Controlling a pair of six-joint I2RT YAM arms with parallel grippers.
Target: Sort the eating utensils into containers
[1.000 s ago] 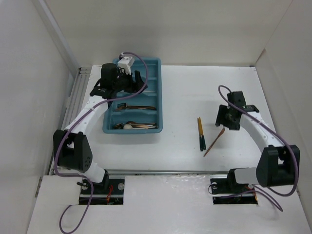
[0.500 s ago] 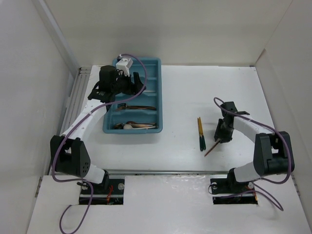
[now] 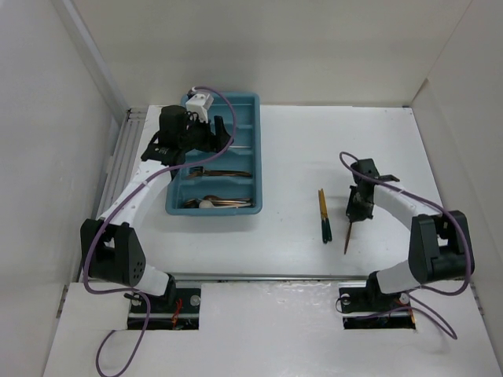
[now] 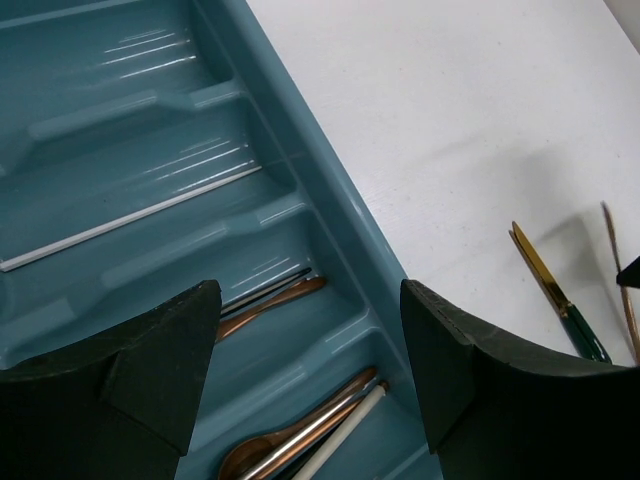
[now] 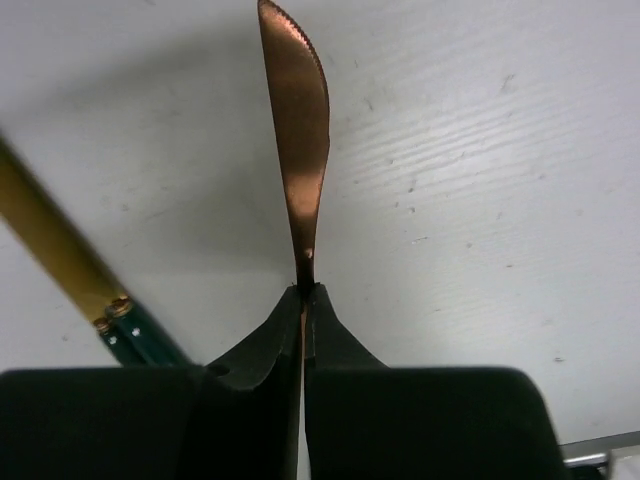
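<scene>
Leftmost, the left gripper is held over the teal cutlery tray, its jaws set apart with nothing between them. Little difference from its pose a second ago is seen. Beneath it, a thin silver chopstick is lodged in one long compartment, and copper-coloured pieces are gathered in the nearer compartments. On the open tabletop, to the right of the tray, two gold pieces with dark-green handles are left unsorted. Just beside them, the copper knife is shown clamped edge-on in the jaws of the right gripper. The grip is taken where the blade narrows, so that the serrated blade projects beyond the fingertips. A second ago this gripper was poised above the knife, which lay slanted on the tabletop. Since then the gripper has been lowered and closed, and the knife has been swung to point toward the near edge. The pickup is therefore judged secured, with carriage to the tray outstanding. Whether the blade tip is clear of the tabletop cannot be told.
</scene>
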